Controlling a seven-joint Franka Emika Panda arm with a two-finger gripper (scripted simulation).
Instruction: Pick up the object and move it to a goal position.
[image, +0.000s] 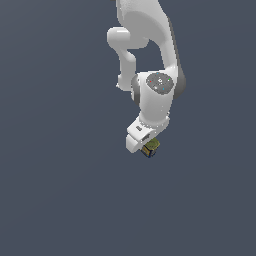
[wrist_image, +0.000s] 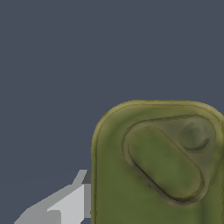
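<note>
The tin can (image: 151, 146) has an olive-green top and blue-and-yellow sides; in the exterior view it peeks out from under the white hand of the arm. My gripper (image: 146, 145) is right over it, its fingers mostly hidden by the hand. In the wrist view the can's green top (wrist_image: 162, 166) fills much of the picture, very close to the camera. One grey finger (wrist_image: 72, 203) lies flat against the can's side. The other finger is out of frame. The jaws look closed on the can's sides.
The ground (image: 60, 175) is a plain dark blue-grey surface all around. The white arm (image: 155, 55) reaches in from the top of the exterior view. No other object or goal marker shows.
</note>
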